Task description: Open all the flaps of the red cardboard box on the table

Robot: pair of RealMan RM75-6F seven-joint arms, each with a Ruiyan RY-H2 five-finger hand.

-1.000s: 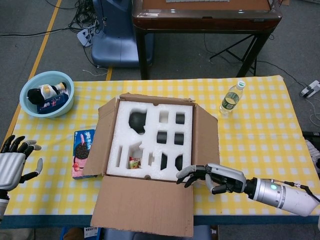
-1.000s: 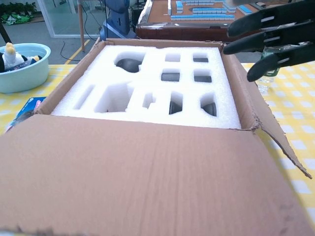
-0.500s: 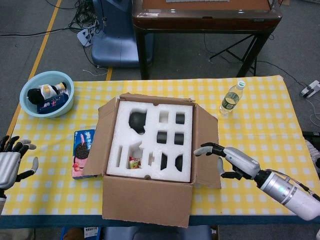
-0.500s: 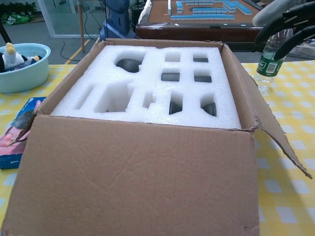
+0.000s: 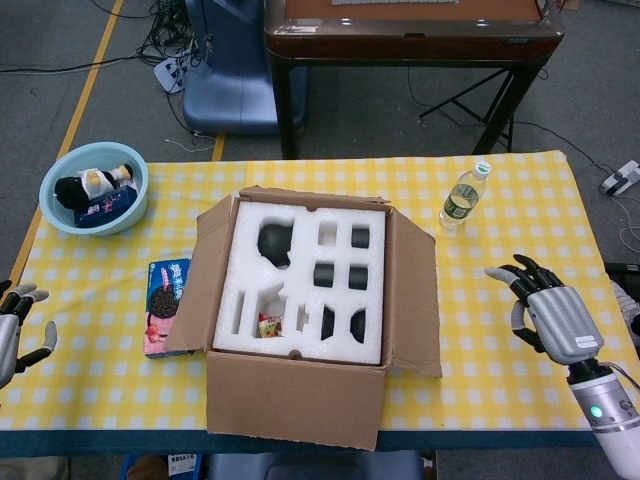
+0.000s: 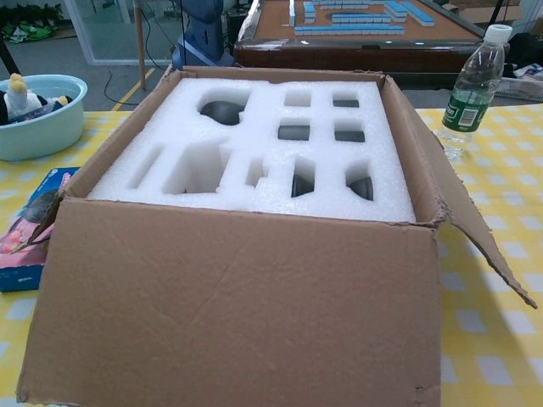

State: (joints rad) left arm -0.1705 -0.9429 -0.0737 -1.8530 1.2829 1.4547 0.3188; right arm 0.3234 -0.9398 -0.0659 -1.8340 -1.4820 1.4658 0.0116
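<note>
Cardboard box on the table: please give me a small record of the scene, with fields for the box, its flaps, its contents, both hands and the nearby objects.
box: cardboard box, brown surfaces showing, top open
flaps: front flap hangs down over the table edge; right flap and left flap folded outward
contents: white foam insert with cut-outs, some holding dark items
left hand: at the table's left edge, holds nothing, fingers apart
right hand: over the table, right of the box, holds nothing, fingers apart
nearby: water bottle, blue basin, snack box

Place: robot test lab or workshop.
Floor: grey carpet [image 5: 90, 110], yellow tape line [image 5: 92, 75], loose cables [image 5: 165, 40].
Furniture: mahjong table [image 6: 356, 25], yellow checked tablecloth [image 5: 500, 200].
</note>
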